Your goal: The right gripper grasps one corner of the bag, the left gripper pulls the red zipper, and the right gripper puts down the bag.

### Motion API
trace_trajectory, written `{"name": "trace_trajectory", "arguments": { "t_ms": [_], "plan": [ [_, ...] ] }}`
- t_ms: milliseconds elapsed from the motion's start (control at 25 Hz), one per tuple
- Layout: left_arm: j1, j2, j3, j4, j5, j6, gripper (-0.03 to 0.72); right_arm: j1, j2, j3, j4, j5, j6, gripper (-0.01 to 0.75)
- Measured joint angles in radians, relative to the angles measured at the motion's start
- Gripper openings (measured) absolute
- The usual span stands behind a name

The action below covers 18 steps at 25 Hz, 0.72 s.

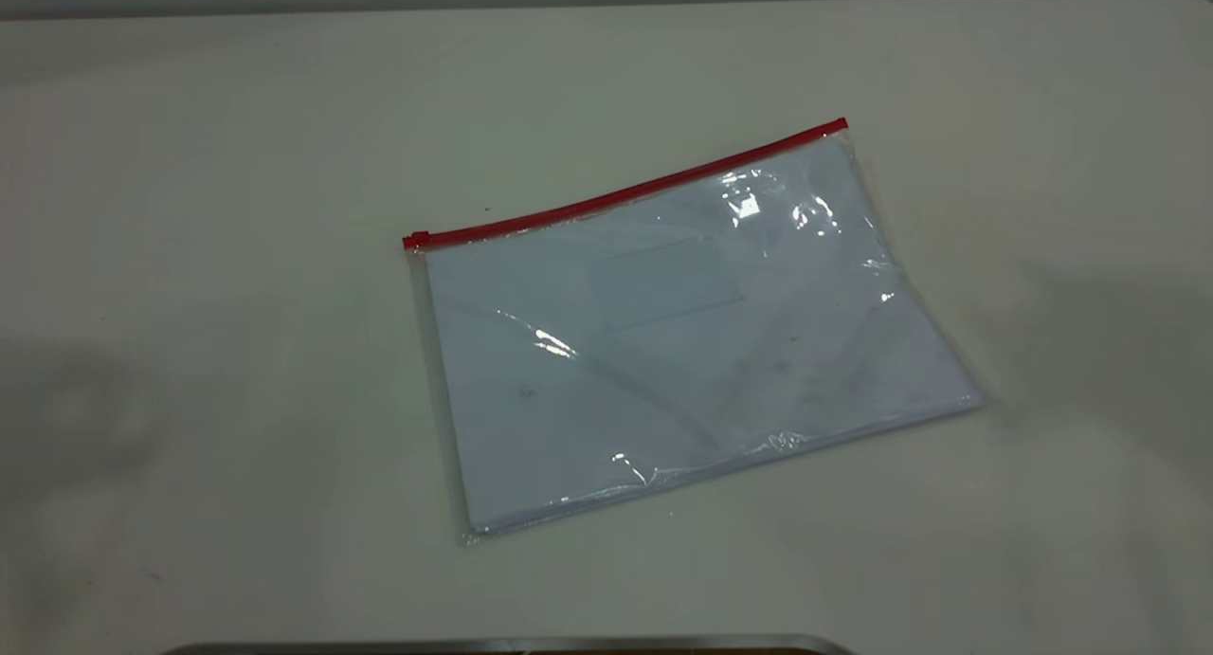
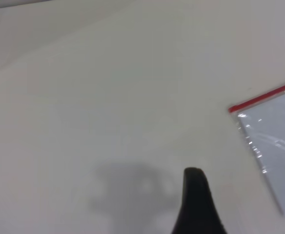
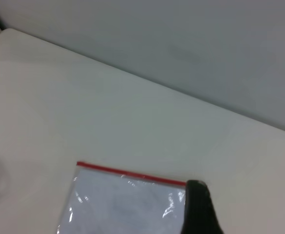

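Note:
The clear bag [image 1: 682, 342] lies flat on the cream table with white paper showing through it. The red zipper [image 1: 625, 195] runs along its far long edge, and the small slider tab [image 1: 415, 240] sits at the left end. The right-end corner [image 1: 839, 124] lies on the table. Neither gripper shows in the exterior view. In the left wrist view a black part of my left gripper [image 2: 196, 195] hovers over bare table, apart from the bag [image 2: 274, 146]. In the right wrist view my right gripper [image 3: 198, 209] hangs above the zipper's [image 3: 132, 174] end and covers that corner.
The cream table [image 1: 190, 352] stretches wide on all sides of the bag. A grey metal edge [image 1: 512, 645] shows at the near rim. A pale wall [image 3: 181, 48] rises behind the table's far edge.

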Motion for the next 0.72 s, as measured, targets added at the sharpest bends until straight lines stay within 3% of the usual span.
{"name": "trace_trajectory", "arguments": {
  "t_ms": [200, 720],
  "plan": [
    [0.000, -0.102, 0.047, -0.025, 0.000, -0.010, 0.581, 0.000, -0.255, 0.232, 0.025, 0.000, 0.068, 0.535],
    [0.000, -0.692, 0.478, -0.026, 0.000, 0.002, 0.581, 0.000, -0.845, 0.772, 0.027, 0.000, 0.078, 0.535]
  ]
}}
